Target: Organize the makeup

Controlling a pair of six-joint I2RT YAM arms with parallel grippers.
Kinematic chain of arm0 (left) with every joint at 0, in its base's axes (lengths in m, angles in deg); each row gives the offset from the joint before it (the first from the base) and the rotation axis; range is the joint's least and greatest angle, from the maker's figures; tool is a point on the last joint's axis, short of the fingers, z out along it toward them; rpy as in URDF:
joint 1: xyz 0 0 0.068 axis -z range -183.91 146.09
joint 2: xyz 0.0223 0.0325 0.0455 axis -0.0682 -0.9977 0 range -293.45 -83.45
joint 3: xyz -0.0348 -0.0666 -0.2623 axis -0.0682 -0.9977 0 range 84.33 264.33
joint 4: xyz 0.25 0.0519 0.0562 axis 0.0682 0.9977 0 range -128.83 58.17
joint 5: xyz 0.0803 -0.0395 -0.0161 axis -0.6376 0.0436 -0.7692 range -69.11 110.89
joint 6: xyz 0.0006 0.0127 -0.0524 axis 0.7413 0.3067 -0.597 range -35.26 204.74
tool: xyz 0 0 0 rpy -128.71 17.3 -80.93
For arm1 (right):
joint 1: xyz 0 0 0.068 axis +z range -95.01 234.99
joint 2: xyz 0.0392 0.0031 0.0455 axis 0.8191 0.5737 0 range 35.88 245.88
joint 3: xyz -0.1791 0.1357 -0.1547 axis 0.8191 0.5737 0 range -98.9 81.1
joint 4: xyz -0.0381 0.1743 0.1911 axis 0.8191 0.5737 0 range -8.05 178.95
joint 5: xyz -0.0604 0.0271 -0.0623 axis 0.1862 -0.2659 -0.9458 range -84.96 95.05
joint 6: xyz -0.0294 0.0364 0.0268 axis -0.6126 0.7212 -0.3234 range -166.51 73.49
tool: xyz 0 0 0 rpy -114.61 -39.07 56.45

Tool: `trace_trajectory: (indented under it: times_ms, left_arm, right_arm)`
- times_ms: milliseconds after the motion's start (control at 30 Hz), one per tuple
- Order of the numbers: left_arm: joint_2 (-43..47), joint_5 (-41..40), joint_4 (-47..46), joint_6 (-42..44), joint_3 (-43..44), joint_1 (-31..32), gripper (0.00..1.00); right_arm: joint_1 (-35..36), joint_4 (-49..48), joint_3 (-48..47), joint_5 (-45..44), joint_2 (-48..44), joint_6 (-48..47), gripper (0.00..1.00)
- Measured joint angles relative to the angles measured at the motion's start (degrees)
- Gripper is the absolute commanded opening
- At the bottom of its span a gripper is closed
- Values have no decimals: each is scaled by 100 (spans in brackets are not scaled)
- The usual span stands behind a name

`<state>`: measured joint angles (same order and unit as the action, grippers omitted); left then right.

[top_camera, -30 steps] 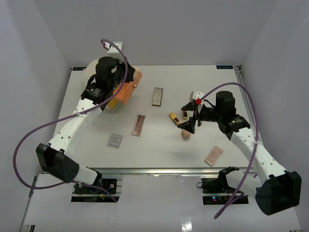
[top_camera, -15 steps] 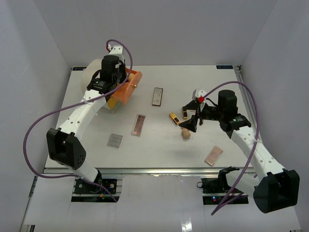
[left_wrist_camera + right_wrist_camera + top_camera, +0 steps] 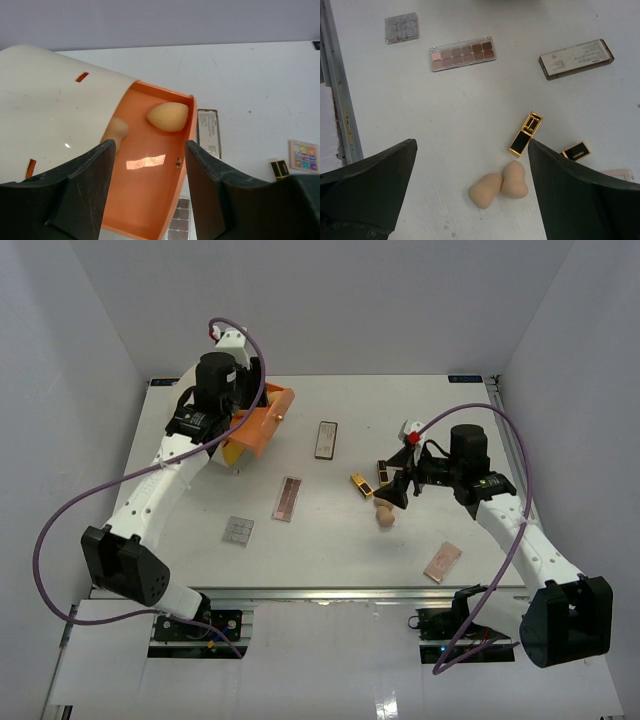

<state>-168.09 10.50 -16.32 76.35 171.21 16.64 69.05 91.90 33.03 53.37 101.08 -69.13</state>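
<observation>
While the white table (image 3: 330, 540) bears most of the makeup, one cream cylinder (image 3: 55, 100) sits at its far left with one orange drawer (image 3: 145, 200) standing out. The left gripper (image 3: 150, 145) hovers over that drawer, fingers spread wide and empty. The right gripper (image 3: 471, 145), also spread and holding nothing, hangs above the middle-right.

Five flat palettes lie apart on the table:
- dark palette (image 3: 576, 59)
- long pinkish palette (image 3: 462, 53)
- tan-pink palette (image 3: 441, 561), near the right arm
- multicolour palette (image 3: 303, 156)
- small grey palette (image 3: 401, 28)

Two gold-and-black lipsticks lie close together: first lipstick (image 3: 526, 134) and second lipstick (image 3: 576, 151).

Four tan sponges show. The table sponges (image 3: 515, 180) are two, touching, under the right gripper. The drawer sponges (image 3: 168, 116) are also two, lying apart.
</observation>
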Motion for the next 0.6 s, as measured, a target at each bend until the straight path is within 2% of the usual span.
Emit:
trace_trajectory:
  times_ms: [100,300,433,600]
  left_arm:
    - [460,288,-49,-37,-154,-8,69]
    - [2029,1919,-371,-489,-1507,-20,69]
    - [2882,3113,-812,-1099,-2730,-12,69]
    - [3322,3928,-1056,-1778,-3852,-9,70]
  right_arm:
    - [-10,82,-60,-377,216,79,90]
    - [-12,459,-290,-1341,886,282,73]
    - [-4,887,-576,-1894,1434,367,73]
    - [86,1205,-784,-2446,1935,320,75]
